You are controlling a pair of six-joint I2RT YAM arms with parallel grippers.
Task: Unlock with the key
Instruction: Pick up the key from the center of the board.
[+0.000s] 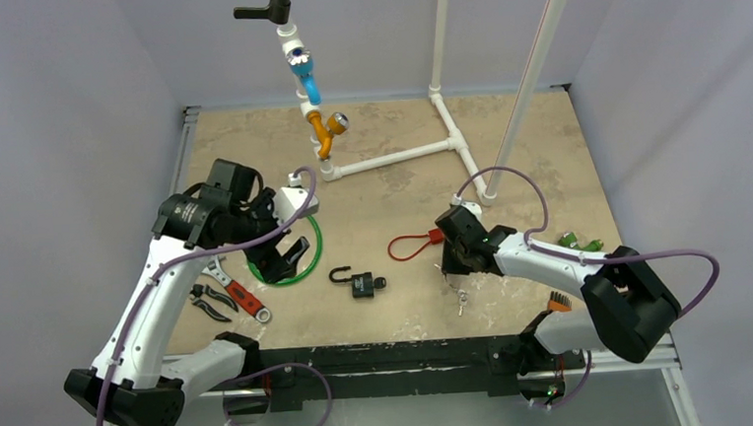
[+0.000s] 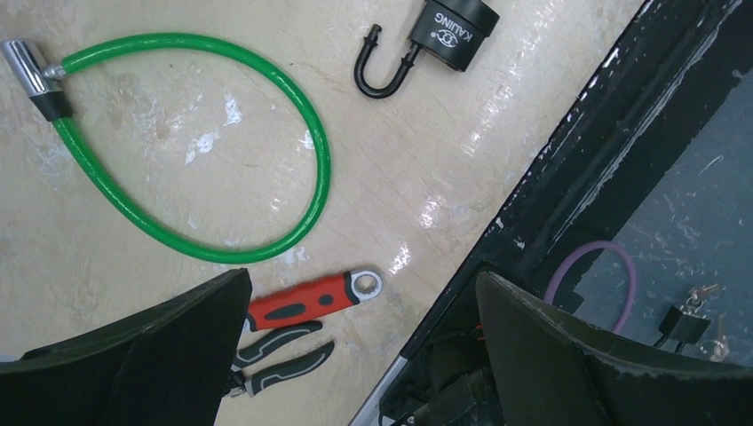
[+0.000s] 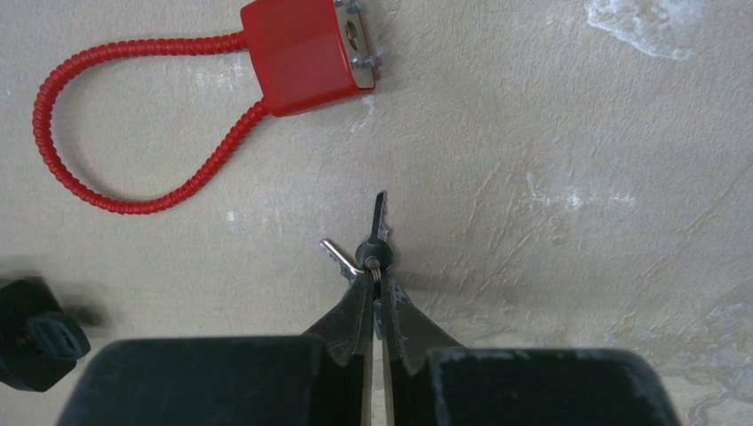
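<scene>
Over mottled beige tabletop (image 1: 401, 187), toward its left: left gripper (image 2: 362, 280), jaws spread wide, above green looped cable lock (image 2: 320, 169). Mid-table: red coiled-cable lock with blocky red body (image 3: 302, 53), lying flat. Between both arms: black padlock (image 1: 361, 284), shackle swung open. Near the red lock: right gripper (image 3: 375, 297), pressed together, pinching small metal keys on a ring (image 3: 371, 253).

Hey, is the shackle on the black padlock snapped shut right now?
No, the black padlock's shackle is swung open, with its free end clear of the lock body.
</scene>
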